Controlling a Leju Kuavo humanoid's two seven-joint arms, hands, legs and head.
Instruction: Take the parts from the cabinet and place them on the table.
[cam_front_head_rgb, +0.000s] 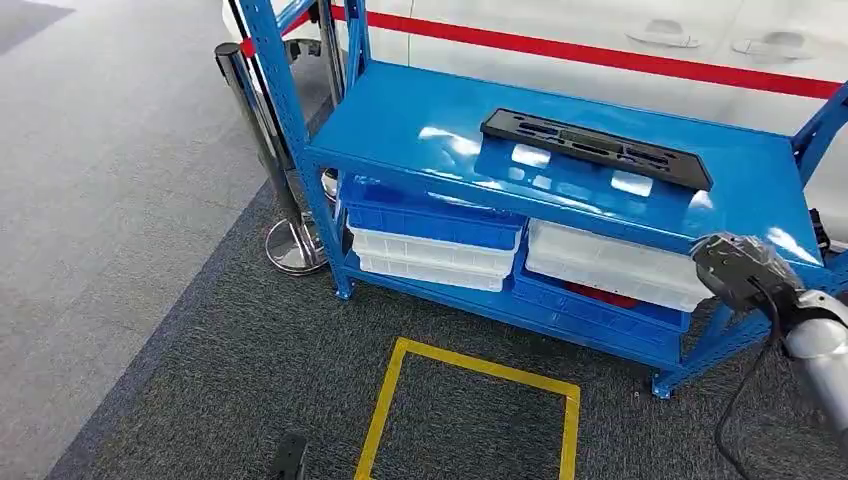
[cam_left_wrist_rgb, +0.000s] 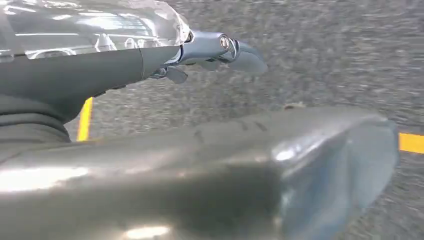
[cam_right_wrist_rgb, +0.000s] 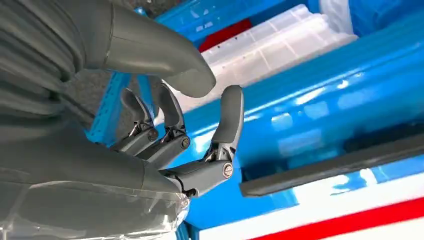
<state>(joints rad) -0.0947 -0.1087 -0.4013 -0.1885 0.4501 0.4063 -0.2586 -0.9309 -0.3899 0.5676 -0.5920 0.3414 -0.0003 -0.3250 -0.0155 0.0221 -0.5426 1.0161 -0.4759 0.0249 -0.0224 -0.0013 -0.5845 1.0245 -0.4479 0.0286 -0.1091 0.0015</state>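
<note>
One black part on the blue cabinet, both hands empty

The long black part (cam_front_head_rgb: 597, 148) lies flat on the top shelf of the blue cabinet (cam_front_head_rgb: 420, 115), toward 1 o'clock. Below it, two stacks of blue and white bins are partly hidden by the shelf edge. The right hand (cam_right_wrist_rgb: 170, 135), fingers apart, hangs near the cabinet's front edge; the left hand (cam_left_wrist_rgb: 220, 52) is blurred over the carpet, its fingers hard to make out.
</note>
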